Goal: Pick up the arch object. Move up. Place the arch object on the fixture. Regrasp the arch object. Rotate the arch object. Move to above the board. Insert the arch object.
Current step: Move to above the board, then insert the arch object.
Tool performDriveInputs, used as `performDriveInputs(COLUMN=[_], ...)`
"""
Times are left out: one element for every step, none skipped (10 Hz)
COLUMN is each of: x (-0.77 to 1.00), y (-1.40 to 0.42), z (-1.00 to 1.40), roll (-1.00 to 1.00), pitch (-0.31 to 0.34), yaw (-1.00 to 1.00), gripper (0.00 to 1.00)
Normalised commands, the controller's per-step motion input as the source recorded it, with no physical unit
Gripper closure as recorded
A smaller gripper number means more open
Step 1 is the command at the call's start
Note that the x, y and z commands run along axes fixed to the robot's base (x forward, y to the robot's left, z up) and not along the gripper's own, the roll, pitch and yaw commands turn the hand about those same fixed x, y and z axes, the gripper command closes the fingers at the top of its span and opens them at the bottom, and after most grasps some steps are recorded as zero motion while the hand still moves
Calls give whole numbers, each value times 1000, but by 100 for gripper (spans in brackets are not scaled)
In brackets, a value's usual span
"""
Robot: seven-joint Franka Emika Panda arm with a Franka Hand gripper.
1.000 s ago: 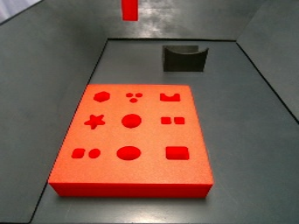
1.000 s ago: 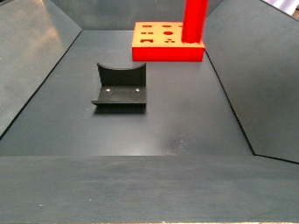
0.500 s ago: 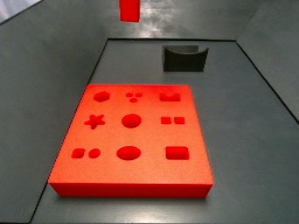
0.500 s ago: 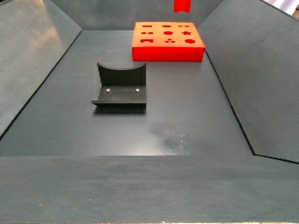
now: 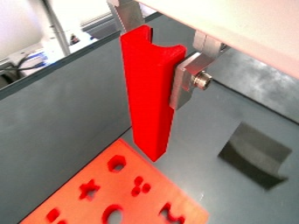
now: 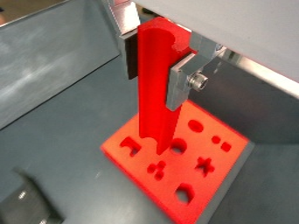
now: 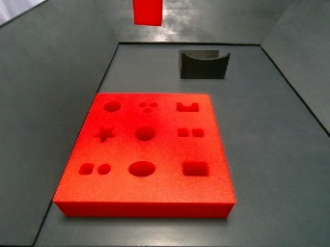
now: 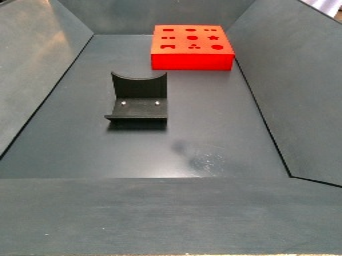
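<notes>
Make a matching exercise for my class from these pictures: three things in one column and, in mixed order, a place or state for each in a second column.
Things
1. arch object
2. board
3. fixture

Places or states
A. lies flat on the floor, cutouts facing up
B. stands on the floor apart from the board, nothing on it
C. hangs upright in the air, clamped in the gripper

Pairs: 1-C, 2-A, 3-B

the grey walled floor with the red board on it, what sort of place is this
Probably a robot test cell for peg-insertion trials: a grey walled bin floor, the board with shape cutouts, the fixture, and the gripper holding the arch object upright.
</notes>
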Motion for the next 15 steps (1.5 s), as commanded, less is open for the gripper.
performDriveInputs(x=[154, 107, 0, 446, 523, 469, 554, 557, 574, 523, 514, 466, 391, 351, 374], y=[-389, -202, -29, 0, -14, -40, 46, 17, 0, 31, 0, 0, 0, 0, 29], z=[122, 67, -49, -214, -243, -391, -700, -689, -489, -351, -414, -500, -471, -423, -431], roll=[35, 48, 0, 7, 0, 0, 107, 263, 363, 367, 349, 360, 296, 239, 179], pitch=[122, 102, -46, -17, -34, -6, 0, 0, 0, 0, 4, 0, 10, 20, 30], yaw=[12, 8, 0, 69, 71, -63, 0, 114, 260, 360, 366, 351, 266, 157, 114], gripper=[100, 100, 100, 100, 100, 100, 100, 100, 100, 100, 100, 100, 100, 100, 100])
